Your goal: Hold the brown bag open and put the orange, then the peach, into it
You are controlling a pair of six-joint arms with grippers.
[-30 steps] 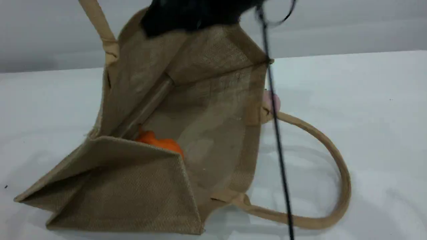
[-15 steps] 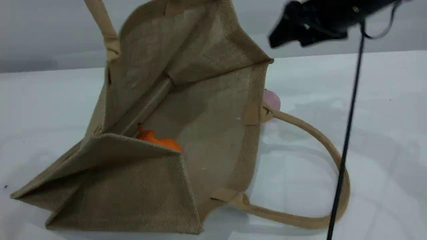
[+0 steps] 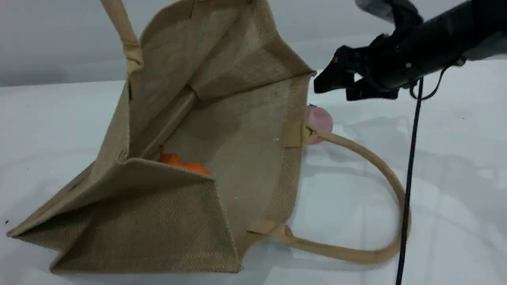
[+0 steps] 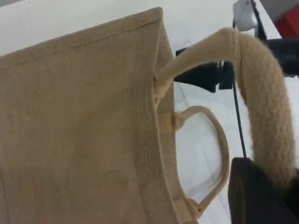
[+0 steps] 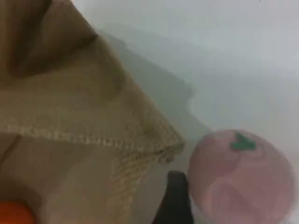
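The brown bag [image 3: 166,221] lies on its side with its mouth gaping to the right. One of its handles [image 4: 266,102] is pulled upward, and my left gripper [image 4: 273,184] is shut on that loop. Deep inside the bag rests the orange [image 3: 180,163], partly hidden by a fold. Just outside the far rim sits the peach [image 3: 319,118] on the table. My right gripper [image 3: 332,91] hovers open a little above and to the right of it, holding nothing. In the right wrist view the peach [image 5: 240,179] is close beside a dark fingertip [image 5: 176,203].
The bag's second handle [image 3: 382,166] lies looped on the white table [image 3: 455,166] to the right of the mouth. A thin black cable [image 3: 408,190] hangs from my right arm across that loop. A grey wall runs behind the table.
My right gripper has come out of the bag's top, swung right and dropped toward the peach. The orange stays inside the bag, which shifted slightly.
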